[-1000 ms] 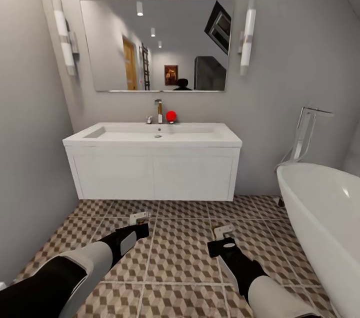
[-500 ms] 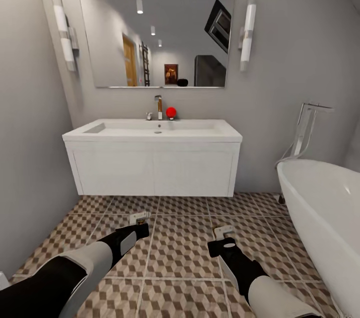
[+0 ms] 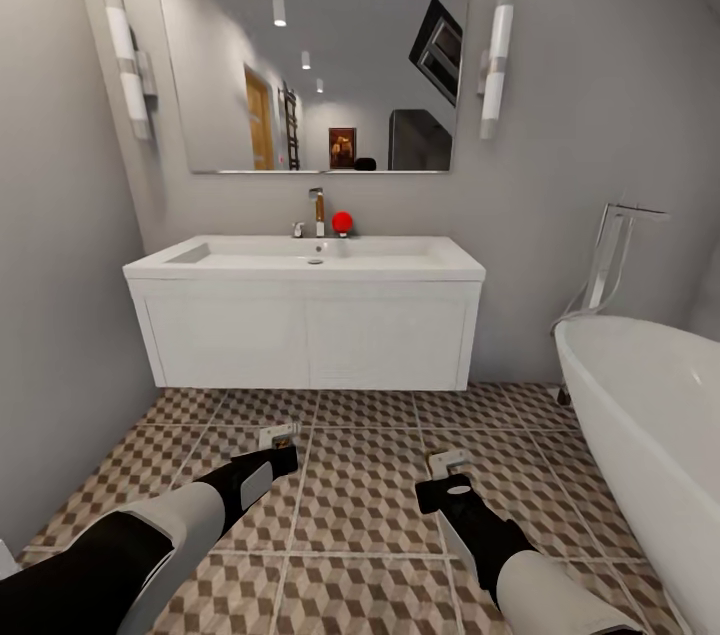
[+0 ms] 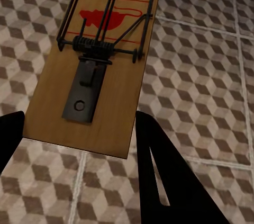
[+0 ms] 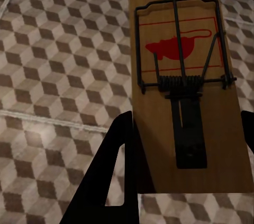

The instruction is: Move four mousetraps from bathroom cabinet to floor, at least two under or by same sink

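My left pincer grips one mousetrap, my right pincer another mousetrap, both above open bathroom floor between the sink cabinet's front edge and the bathtub.

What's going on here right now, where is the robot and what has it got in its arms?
The robot faces the white wall-hung sink vanity under the wide mirror, with the white bathtub to its right. Each arm carries a flat brown wooden mousetrap with dark wire parts: the left end effector holds one mousetrap, the right end effector holds another mousetrap. Both are held above the cube-patterned brown and beige tiled floor, in front of the sink. Neither trap has been set down yet.
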Robot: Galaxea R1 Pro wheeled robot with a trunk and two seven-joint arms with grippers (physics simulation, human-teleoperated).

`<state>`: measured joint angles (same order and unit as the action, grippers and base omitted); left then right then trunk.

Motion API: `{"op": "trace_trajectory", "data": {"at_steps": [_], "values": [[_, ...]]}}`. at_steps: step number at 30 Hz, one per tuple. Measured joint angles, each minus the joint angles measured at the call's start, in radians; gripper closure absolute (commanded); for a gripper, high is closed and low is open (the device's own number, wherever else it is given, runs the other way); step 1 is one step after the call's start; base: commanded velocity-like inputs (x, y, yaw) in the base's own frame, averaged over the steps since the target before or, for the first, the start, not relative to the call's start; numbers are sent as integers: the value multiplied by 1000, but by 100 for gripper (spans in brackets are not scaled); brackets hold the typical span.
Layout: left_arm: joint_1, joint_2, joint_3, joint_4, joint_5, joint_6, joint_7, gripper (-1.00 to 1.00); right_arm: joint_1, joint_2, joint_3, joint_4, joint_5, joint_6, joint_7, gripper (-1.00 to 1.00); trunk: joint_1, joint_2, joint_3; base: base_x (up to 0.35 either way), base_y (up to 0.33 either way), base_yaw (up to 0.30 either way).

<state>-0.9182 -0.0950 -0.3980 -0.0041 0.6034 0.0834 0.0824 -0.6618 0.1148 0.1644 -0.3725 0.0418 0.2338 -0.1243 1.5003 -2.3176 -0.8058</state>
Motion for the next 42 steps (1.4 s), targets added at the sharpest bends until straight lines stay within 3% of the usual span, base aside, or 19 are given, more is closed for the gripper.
{"op": "trace_trajectory", "data": {"at_steps": [14,38,42], "values": [[0,0,-1,0,-2,-1,-3,100,0,-1,0,0,0,-2,0,100,0,0,0,267,0,0],[0,-1,-2,0,-2,-1,-6,100,0,-1,0,0,0,-5,0,100,0,0,0,11,0,0],[0,-1,-1,0,-2,-1,-3,100,0,-1,0,0,0,-5,0,100,15,-28,-12,0,0,0]]}}
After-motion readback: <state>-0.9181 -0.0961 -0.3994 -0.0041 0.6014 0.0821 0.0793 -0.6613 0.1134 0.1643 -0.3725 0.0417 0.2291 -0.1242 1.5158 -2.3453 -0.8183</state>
